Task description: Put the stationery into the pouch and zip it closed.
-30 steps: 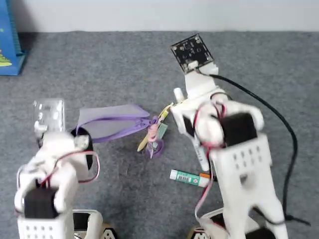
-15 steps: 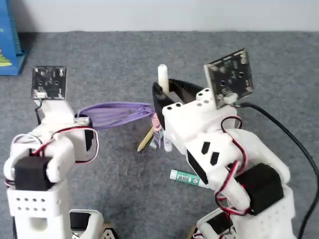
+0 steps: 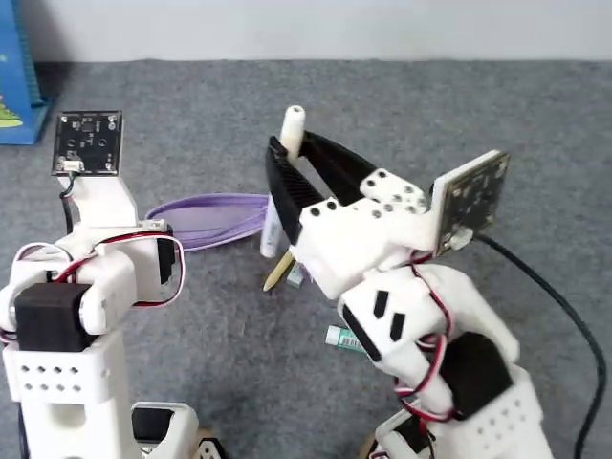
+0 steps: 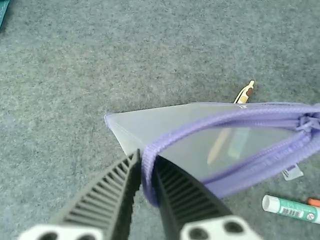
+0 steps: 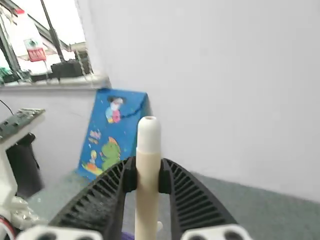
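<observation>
White pen (image 5: 148, 137) clamped upright in right gripper (image 5: 148, 176); left gripper (image 4: 145, 165) pinched shut on pouch (image 4: 200, 132) zipper edge.
Pouch mouth lies just below the pen's lower end, pouch body running toward the left arm; glue stick (image 3: 346, 338) lies nearer the right arm.

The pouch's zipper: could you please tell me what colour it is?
The zipper is purple, clearest in the left wrist view.

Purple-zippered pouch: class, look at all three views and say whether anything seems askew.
The translucent purple-zippered pouch is tilted rather than flat on the grey carpet: the left gripper pinches its zipper edge at one end, zipper open. The right gripper holds a cream pen upright.
</observation>
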`<action>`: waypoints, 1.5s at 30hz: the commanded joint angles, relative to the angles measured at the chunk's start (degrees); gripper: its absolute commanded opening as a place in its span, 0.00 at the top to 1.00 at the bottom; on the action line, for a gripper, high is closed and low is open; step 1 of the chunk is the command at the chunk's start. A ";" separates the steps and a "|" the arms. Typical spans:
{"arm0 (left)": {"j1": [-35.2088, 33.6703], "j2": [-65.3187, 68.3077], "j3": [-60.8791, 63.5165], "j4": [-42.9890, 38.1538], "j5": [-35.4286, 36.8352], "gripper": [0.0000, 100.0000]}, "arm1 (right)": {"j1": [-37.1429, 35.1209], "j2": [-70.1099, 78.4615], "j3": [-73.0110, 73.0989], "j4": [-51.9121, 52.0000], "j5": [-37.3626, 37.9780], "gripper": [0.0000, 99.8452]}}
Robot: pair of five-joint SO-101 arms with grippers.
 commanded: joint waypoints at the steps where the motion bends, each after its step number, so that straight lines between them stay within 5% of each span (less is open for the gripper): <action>1: 0.09 0.44 -0.13 0.09 0.79 0.99 | -1.19 -1.54 4.22 -11.65 -0.70 0.99; 11: 0.35 0.44 4.97 -3.43 0.88 0.99 | -1.19 -0.57 13.63 -30.46 -0.79 0.99; 21: 0.35 0.44 5.05 -3.16 0.88 0.99 | -1.10 6.37 21.27 -37.14 -0.70 0.99; 29: 0.35 0.44 5.05 -3.08 0.88 0.99 | -3.82 -6.11 20.13 -19.56 4.22 0.77; 38: 0.00 0.44 4.97 -2.99 0.88 0.99 | 6.11 -11.12 16.26 -3.21 -0.35 0.83; 45: -0.09 0.35 4.97 -2.90 0.88 0.99 | 14.11 1.19 14.95 9.80 -2.73 0.83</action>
